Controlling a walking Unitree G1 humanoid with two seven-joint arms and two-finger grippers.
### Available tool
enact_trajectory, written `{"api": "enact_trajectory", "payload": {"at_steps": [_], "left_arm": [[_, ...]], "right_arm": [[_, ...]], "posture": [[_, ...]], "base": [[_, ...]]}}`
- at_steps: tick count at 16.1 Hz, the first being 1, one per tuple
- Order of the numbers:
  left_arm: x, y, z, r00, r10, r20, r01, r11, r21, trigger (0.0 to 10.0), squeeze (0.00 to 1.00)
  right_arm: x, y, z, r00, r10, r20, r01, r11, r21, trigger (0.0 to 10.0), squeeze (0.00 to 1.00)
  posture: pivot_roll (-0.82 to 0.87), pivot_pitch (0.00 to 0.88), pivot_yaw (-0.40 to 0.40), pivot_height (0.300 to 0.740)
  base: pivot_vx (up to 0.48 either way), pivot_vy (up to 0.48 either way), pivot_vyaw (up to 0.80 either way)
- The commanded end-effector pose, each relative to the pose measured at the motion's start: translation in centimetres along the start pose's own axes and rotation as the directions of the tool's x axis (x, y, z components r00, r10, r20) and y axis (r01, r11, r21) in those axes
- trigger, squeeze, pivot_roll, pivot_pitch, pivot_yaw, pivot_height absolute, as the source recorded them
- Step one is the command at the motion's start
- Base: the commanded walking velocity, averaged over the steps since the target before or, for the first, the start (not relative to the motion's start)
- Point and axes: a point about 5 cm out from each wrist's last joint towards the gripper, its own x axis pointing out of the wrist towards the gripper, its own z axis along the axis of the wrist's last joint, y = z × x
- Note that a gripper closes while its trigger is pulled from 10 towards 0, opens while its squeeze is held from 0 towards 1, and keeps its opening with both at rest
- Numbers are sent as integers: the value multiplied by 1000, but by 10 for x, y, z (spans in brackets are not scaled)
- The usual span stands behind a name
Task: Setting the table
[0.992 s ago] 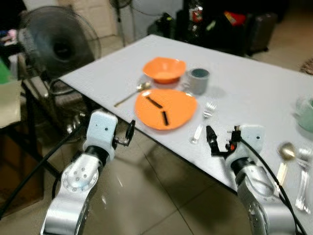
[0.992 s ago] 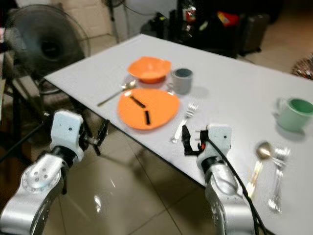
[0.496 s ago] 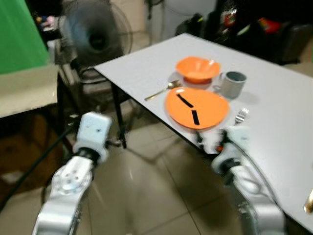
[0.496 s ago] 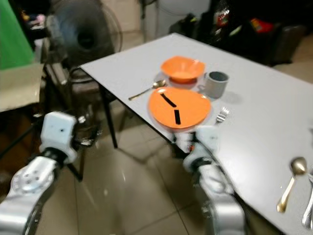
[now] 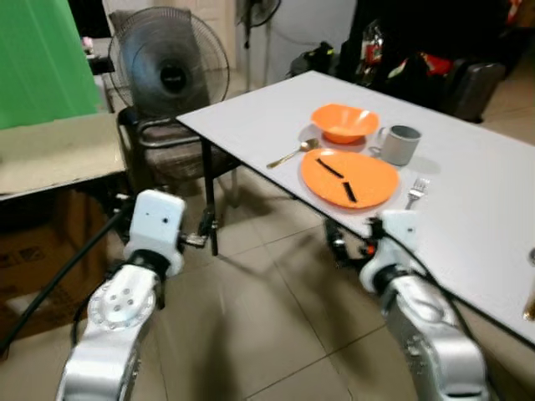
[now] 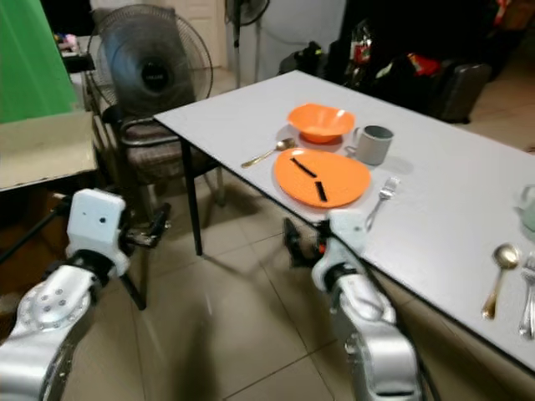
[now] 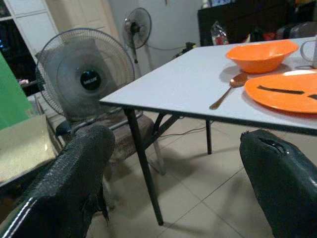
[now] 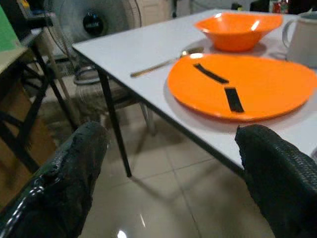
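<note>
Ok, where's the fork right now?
In the right eye view the fork lies on the table, just right of the orange plate and in front of the grey mug.

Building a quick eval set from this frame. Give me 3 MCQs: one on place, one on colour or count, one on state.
1. Where does the gold spoon lie?
A. In the bowl
B. On the table, left of the plate
C. On the floor

2. What colour is the plate?
A. Orange
B. Green
C. White

3. How are the right gripper's fingers?
A. Shut on the fork
B. Shut on the mug
C. Open, holding nothing

Answers:
1 B: the spoon rests on the table beside the plate's left rim.
2 A: the plate is orange, like the bowl behind it.
3 C: in the right wrist view the fingers stand wide apart with nothing between them.
</note>
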Motion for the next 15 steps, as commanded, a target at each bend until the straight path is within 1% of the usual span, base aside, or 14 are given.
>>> {"api": "enact_trajectory", "payload": {"at_steps": [1, 2, 3, 4, 5, 7, 10, 15], "left_arm": [[0, 5, 4, 1000, 25, 11, -25, 1000, -2, 10000, 0], [0, 5, 4, 1000, 28, 12, -28, 1000, -2, 10000, 0], [0, 6, 4, 999, 39, 10, -39, 999, -2, 10000, 0], [0, 6, 4, 999, 44, 2, -44, 999, -3, 10000, 0], [0, 8, 2, 998, 54, -15, -54, 999, -2, 10000, 0], [0, 9, 5, 998, 59, 10, -59, 998, -20, 10000, 0], [0, 14, 9, 997, 72, 16, -71, 997, -27, 10000, 0], [0, 17, 10, 996, 84, 15, -84, 996, -24, 10000, 0]], "right_arm": [[2, 6, 2, 999, 37, 4, -37, 999, 23, 10000, 0], [3, 7, 2, 999, 41, 4, -41, 999, 25, 10000, 0], [5, 11, 2, 996, 90, -10, -89, 996, 27, 10000, 0], [5, 13, 2, 994, 108, -15, -108, 994, 28, 10000, 0], [6, 15, 3, 992, 128, -13, -127, 992, 27, 10000, 0], [8, 17, 3, 988, 156, -11, -155, 987, 32, 10000, 0], [11, 22, 4, 976, 219, -20, -218, 976, 24, 10000, 0], [16, 24, 4, 975, 221, -17, -220, 975, 26, 10000, 0]], "posture": [[14, 0, -4, 740], [17, 0, -7, 740], [22, 0, -11, 740], [24, 0, -13, 740], [29, 0, -16, 740], [37, 0, -20, 740], [45, 0, -24, 740], [55, 0, -31, 740]], "base": [[0, 285, 0], [0, 0, 0], [0, 0, 0], [0, 0, 0], [0, 0, 800], [0, 0, 800], [316, 0, 800], [349, 0, 800]]}}
